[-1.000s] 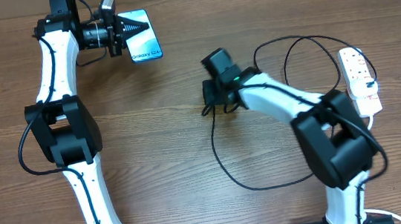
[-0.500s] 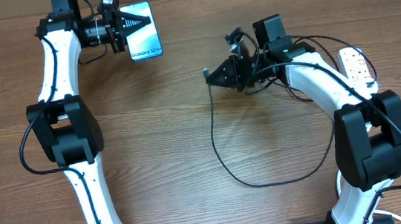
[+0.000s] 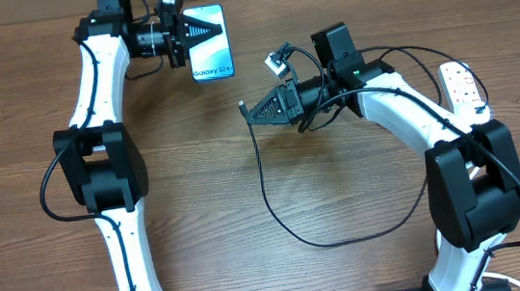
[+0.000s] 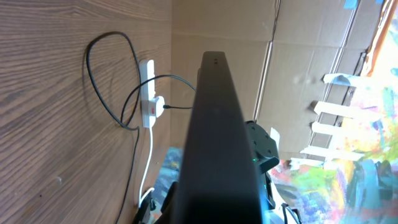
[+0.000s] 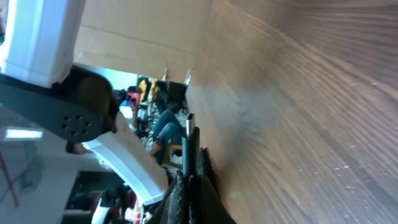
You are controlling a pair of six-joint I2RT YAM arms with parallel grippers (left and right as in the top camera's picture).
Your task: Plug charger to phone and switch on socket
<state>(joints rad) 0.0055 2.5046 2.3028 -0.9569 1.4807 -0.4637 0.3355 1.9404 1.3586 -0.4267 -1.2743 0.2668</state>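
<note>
I held the phone (image 3: 215,63) clamped in the left gripper (image 3: 205,32), lifted at the far left with its near edge free, while the right gripper (image 3: 249,111) pinched the charger (image 3: 261,170) plug just beside it, as I judged ready for mating, with the socket (image 3: 462,90) well apart at the right.

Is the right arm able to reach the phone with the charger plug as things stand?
Probably yes: the right gripper holds the charger near the phone, with nothing between them.

Left hand (image 3: 198,34) and right hand (image 3: 252,111) closed, fingertips toward each other.
</note>
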